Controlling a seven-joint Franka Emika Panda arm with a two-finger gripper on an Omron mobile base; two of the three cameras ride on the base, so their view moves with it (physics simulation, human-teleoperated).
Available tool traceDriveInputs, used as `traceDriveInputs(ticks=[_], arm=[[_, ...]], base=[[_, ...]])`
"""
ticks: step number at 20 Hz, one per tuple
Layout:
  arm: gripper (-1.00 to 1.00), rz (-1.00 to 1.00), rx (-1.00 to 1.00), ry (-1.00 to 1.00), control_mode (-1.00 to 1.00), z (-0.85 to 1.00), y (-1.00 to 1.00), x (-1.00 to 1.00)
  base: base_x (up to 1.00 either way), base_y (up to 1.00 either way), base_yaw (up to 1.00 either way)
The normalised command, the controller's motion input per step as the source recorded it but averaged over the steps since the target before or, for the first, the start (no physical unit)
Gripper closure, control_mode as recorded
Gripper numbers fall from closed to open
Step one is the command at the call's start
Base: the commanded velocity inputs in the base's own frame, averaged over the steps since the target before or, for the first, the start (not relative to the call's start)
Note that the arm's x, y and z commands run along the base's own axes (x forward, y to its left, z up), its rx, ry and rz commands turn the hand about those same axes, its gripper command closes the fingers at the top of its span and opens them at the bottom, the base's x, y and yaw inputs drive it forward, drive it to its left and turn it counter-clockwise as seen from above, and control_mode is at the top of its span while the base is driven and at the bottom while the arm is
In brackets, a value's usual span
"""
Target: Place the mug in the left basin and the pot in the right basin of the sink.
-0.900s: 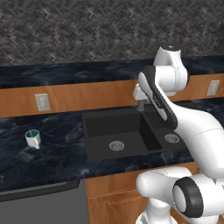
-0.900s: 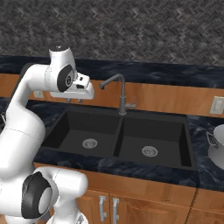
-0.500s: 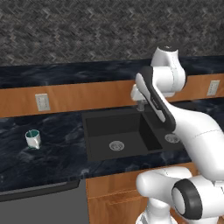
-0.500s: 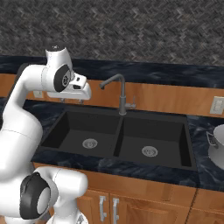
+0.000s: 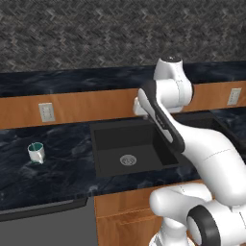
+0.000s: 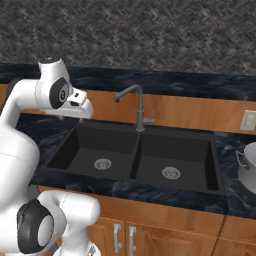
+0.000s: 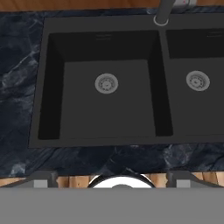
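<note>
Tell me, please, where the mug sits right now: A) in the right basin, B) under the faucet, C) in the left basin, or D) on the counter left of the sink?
D: the mug stands upright on the dark counter, well left of the sink, whose left basin holds no mug.

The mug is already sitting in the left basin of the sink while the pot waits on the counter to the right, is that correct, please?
Not quite: the mug is not in the left basin of the sink; it stands on the counter to the left of the sink, as the left base view shows. The pot does wait on the counter to the right.
</note>
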Motion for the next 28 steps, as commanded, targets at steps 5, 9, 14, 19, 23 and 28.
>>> traceDriveInputs(ticks=[5,9,14,19,23,28], arm=[[-1.00,-0.02,0.00,0.00,-1.00,-0.12,0.36,0.00],[-1.00,0.00,0.02,0.00,-1.00,-0.13,0.38,0.00],[-1.00,0.00,0.02,0.00,-1.00,-0.22,0.42,0.00],[-1.00,0.02,0.00,0.00,-1.00,-0.27,0.49,0.00],[-1.00,0.03,0.00,0.00,-1.00,-0.26,0.46,0.00],[-1.00,0.00,0.00,0.00,-1.00,-0.22,0.48,0.00]], base=[[0.00,0.00,0.00],[0.00,0.00,0.00],[0.00,0.00,0.00],[0.00,0.00,0.00],[0.00,0.00,0.00],[0.00,0.00,0.00]])
